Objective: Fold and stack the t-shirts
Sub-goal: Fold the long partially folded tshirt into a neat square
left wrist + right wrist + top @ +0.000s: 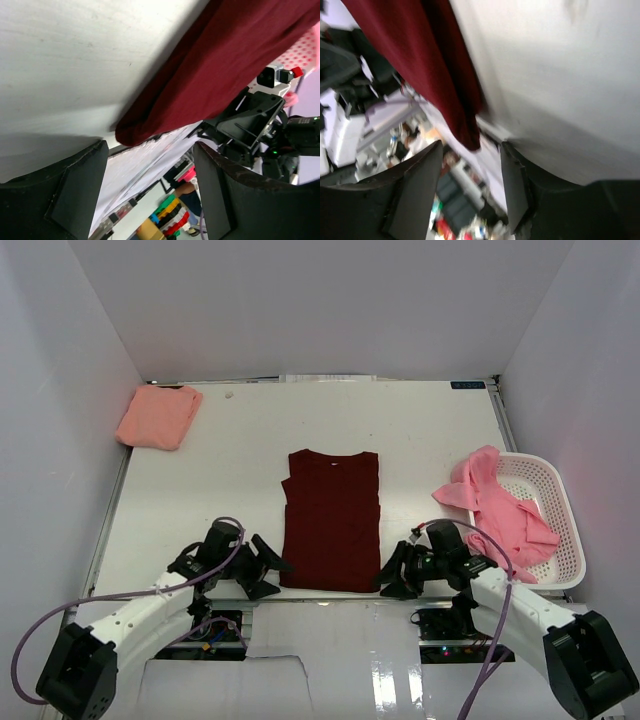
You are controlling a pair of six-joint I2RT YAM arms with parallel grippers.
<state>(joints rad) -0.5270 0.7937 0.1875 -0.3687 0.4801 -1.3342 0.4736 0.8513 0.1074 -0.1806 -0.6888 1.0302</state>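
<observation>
White arms (130, 615) with black fingers (75, 200), lilac cables (45, 616).

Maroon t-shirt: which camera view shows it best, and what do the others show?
Top external: the whole maroon t-shirt lies flat, sleeves folded in. Left wrist shows only one near corner; right wrist, a blurred near corner.

Centre: maroon shirt (332, 522) fills the gap between your left hand (272, 577) and right hand (388, 575) | left: bare table (230, 480) up to the folded salmon shirt (158, 416) at the far corner | right: basket (560, 530) and draped pink shirt (500, 508) crowd you.
</observation>
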